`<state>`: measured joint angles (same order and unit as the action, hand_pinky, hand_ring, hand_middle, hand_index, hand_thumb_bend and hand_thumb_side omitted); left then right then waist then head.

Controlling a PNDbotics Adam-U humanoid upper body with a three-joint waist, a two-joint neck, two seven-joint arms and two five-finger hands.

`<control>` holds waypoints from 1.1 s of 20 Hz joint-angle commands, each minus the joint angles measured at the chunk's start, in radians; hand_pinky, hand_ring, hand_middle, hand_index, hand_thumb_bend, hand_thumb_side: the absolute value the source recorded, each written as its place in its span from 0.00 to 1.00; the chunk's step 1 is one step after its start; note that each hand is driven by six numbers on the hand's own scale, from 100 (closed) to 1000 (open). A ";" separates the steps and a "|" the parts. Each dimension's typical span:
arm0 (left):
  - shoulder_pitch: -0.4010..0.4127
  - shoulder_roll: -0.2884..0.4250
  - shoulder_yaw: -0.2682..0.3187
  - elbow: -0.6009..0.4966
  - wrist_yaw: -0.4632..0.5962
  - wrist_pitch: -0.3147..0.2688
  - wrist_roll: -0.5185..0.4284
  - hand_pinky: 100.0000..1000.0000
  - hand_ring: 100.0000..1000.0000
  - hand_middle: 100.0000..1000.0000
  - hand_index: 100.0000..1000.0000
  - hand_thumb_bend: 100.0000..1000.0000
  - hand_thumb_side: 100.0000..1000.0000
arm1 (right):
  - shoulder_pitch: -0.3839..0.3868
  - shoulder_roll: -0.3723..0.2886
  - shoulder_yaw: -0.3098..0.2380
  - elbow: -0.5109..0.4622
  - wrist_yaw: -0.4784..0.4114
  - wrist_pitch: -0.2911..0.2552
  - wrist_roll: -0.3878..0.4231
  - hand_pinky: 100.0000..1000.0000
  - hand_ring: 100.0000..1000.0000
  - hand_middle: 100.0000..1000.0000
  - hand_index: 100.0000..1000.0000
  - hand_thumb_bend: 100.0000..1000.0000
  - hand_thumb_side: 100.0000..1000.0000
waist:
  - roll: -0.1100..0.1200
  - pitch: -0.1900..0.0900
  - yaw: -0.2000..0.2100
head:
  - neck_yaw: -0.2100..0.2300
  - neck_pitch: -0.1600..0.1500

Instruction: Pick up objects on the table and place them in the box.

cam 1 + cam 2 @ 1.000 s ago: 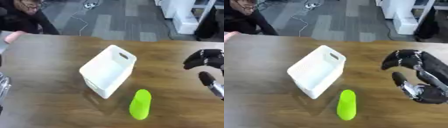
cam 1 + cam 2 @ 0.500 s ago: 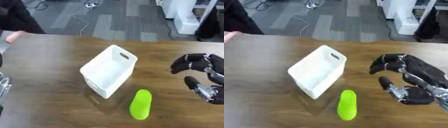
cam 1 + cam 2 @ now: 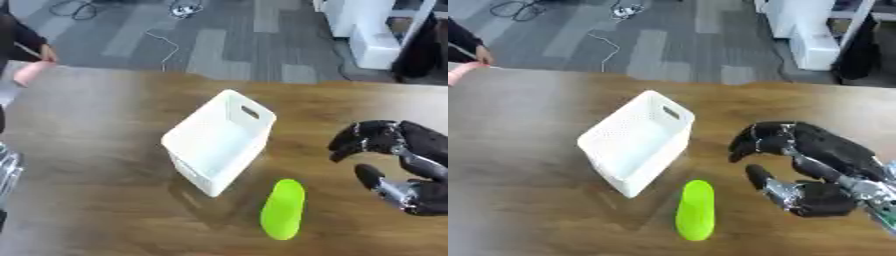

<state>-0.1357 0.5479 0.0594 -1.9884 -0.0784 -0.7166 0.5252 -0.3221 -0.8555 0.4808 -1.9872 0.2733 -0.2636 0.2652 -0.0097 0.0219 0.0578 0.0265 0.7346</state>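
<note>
A tall bright green object (image 3: 283, 209) stands on the wooden table (image 3: 96, 115), just in front of a white perforated box (image 3: 219, 140) that stands with its opening up. My right hand (image 3: 815, 167) hovers to the right of the green object, apart from it, with fingers curved down and thumb spread; it holds nothing. At the far left edge a silvery part of my left arm (image 3: 7, 172) shows, but the hand itself is out of sight.
A person's hand (image 3: 44, 52) holds a pink thing (image 3: 28, 72) at the table's far left edge. Beyond the table lie grey floor, cables (image 3: 166, 47) and white furniture (image 3: 376, 30).
My right hand has moved left across the table toward the green object. The box and the green object have stayed put. The person at the far left has drawn back.
</note>
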 commanded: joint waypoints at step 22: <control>-0.016 0.022 -0.001 -0.012 0.013 -0.050 0.037 0.57 0.58 0.69 0.70 0.69 1.00 | -0.063 0.100 0.061 0.033 -0.064 0.040 0.128 0.56 0.70 0.73 0.74 0.00 1.00 | 0.003 -0.012 0.007 | -0.013 -0.008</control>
<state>-0.1369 0.5478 0.0538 -1.9885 -0.0696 -0.7204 0.5213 -0.3705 -0.7477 0.5477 -1.9494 0.2061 -0.2214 0.3886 -0.0089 0.0197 0.0638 0.0251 0.7344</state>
